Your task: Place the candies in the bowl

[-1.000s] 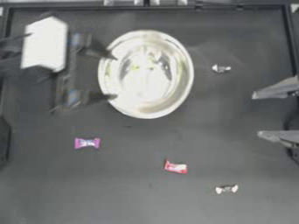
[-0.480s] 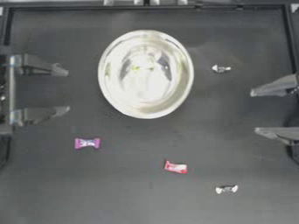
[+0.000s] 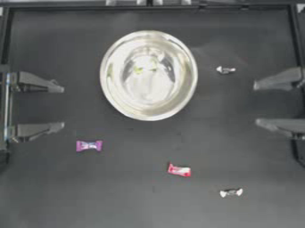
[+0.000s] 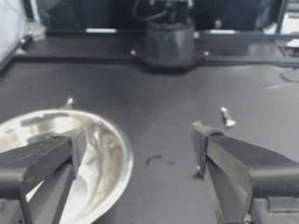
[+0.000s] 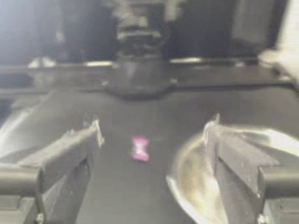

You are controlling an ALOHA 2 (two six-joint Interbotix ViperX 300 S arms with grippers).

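The shiny silver bowl [image 3: 147, 75] stands in the upper middle of the table, and a green candy [image 3: 138, 70] lies inside it. Outside it, a silvery candy [image 3: 225, 70] lies to the bowl's right, a purple one [image 3: 88, 145] below-left, a red-pink one [image 3: 179, 170] below, and another silvery one [image 3: 231, 192] at the lower right. My left gripper [image 3: 59, 107] is drawn back at the left edge, open and empty. At the right edge my right gripper [image 3: 257, 103] is likewise open and empty. The right wrist view shows the purple candy [image 5: 140, 148] beside the bowl [image 5: 234, 179].
A raised rim [image 3: 149, 8] borders the dark table along the top. In the left wrist view the right arm's base [image 4: 169, 43] stands across the table, beyond the bowl [image 4: 108, 148] and the red-pink candy [image 4: 227, 117].
One second ago the left arm was over the bowl's left side; it has since pulled back to the left edge with its gripper open. The candies have not moved, but the right arm has shifted slightly.
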